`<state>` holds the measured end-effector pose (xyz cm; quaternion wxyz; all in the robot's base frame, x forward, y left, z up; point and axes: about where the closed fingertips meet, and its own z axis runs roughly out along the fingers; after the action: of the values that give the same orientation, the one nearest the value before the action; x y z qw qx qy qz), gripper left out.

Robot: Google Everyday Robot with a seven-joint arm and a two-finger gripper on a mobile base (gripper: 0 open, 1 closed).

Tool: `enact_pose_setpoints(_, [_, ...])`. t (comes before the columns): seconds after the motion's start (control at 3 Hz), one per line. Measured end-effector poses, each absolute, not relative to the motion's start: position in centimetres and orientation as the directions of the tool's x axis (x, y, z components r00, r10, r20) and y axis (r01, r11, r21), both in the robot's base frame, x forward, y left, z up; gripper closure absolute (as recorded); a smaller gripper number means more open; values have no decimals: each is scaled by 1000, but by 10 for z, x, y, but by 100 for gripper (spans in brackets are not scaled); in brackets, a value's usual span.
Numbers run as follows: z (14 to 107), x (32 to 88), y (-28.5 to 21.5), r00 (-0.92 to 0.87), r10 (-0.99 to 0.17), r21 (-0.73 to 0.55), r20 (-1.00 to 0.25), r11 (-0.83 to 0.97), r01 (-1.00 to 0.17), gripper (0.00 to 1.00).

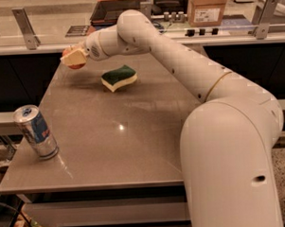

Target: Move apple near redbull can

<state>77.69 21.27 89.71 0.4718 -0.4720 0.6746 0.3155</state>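
The big grey surface [134, 149] has a tall silver-and-blue redbull can [36, 132] standing near left. Carry the small round red apple [77, 65] slowly there and set it down beside the can without bumping it. The apple is far left, in the gripper [73, 57], jaws closed around it.

Cream pincer [74, 57] over table's [135, 153] far end holds red apple [76, 66]; silver-blue can [36, 133], green-yellow sponge [118, 78].
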Motion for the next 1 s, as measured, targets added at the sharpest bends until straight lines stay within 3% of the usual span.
enact_pose_setpoints(1.0, [934,714,147,-46,-264,-50,-964,345,-937,100])
